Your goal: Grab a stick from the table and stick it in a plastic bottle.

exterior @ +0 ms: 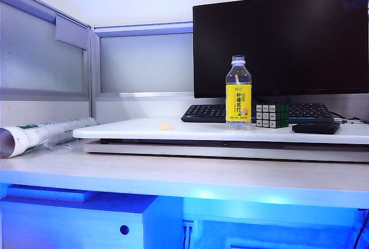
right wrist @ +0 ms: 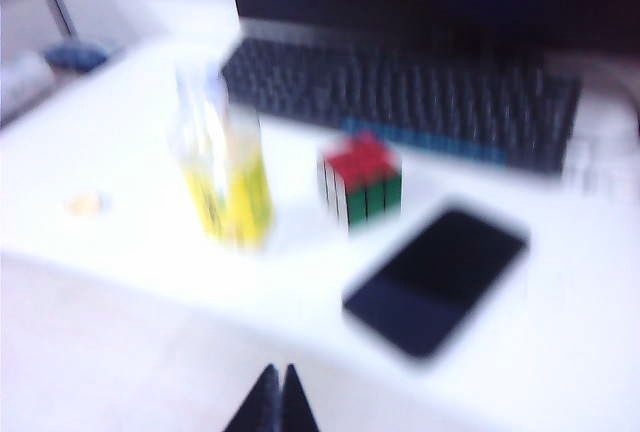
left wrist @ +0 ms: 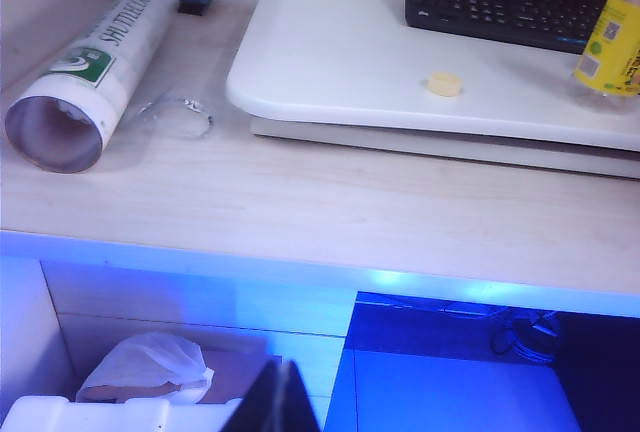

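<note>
The plastic bottle (exterior: 238, 93) stands upright and uncapped on the raised white board, in front of the keyboard. It is clear with a yellow label. A thin pale stick (exterior: 236, 80) shows inside its upper part, leaning slightly. The bottle (left wrist: 612, 47) also sits at the edge of the left wrist view, and the right wrist view shows the bottle (right wrist: 228, 177) blurred. My left gripper (left wrist: 280, 362) is shut and empty, hanging low in front of the table (exterior: 173, 177). My right gripper (right wrist: 278, 366) is shut and empty, well back from the bottle. Neither gripper shows clearly in the exterior view.
The raised white board (exterior: 144, 129) carries a keyboard (exterior: 207, 112), a Rubik's cube (exterior: 272, 114), a black phone (exterior: 315, 128) and a small round tan piece (exterior: 166, 126). A white rolled tube (exterior: 34, 134) lies at the table's left. A dark monitor (exterior: 277, 41) stands behind.
</note>
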